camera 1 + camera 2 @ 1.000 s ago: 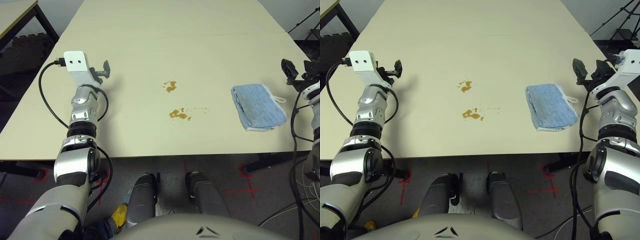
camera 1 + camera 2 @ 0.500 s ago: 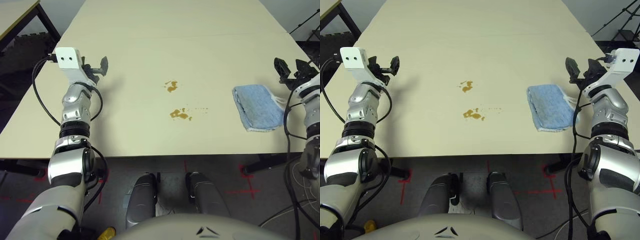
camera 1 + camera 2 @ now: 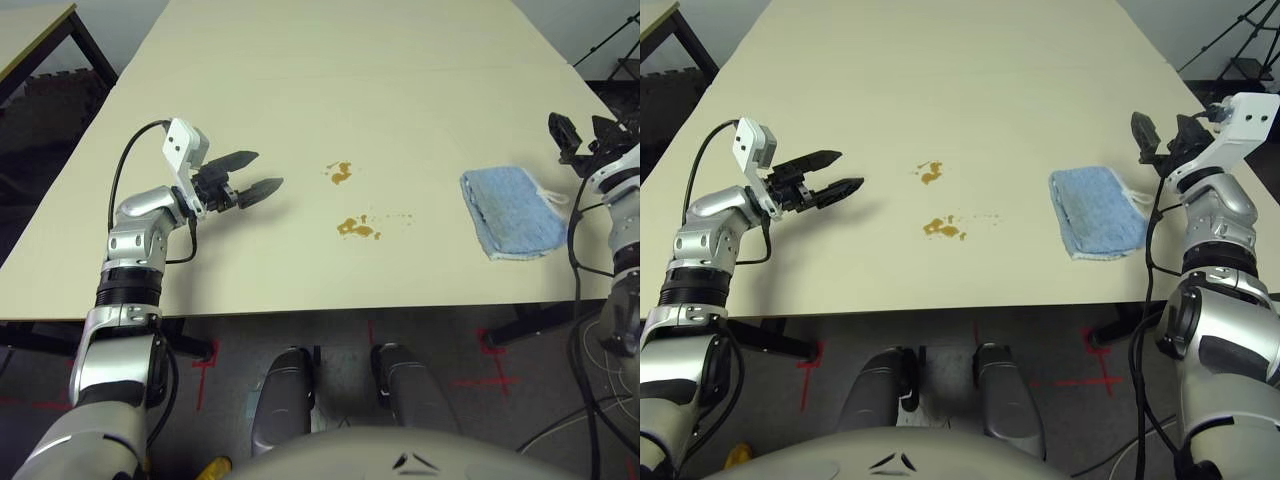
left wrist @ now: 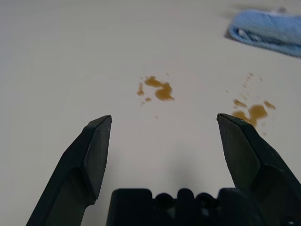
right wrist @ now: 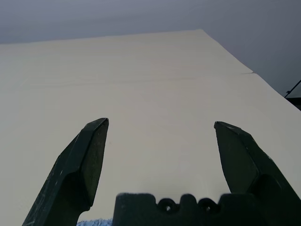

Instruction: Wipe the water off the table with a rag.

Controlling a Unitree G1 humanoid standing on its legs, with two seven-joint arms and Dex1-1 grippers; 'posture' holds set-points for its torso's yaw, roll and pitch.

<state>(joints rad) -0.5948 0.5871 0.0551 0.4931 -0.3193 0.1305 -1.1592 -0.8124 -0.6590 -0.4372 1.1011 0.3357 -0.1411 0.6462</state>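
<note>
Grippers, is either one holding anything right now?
No. The left gripper and right gripper are both open and empty; the rag lies untouched on the table.

1. The floor [image 3: 330, 335] under the near edge is dark grey, marked with red tape crosses [image 3: 492, 380].
2. A second, smaller table [image 3: 30, 25] with a pale top and dark legs stands off to the far left.
3. A black tripod [image 3: 1238, 50] stands at the far right.
4. Loose cables [image 3: 590, 400] lie on the floor at the right.
</note>
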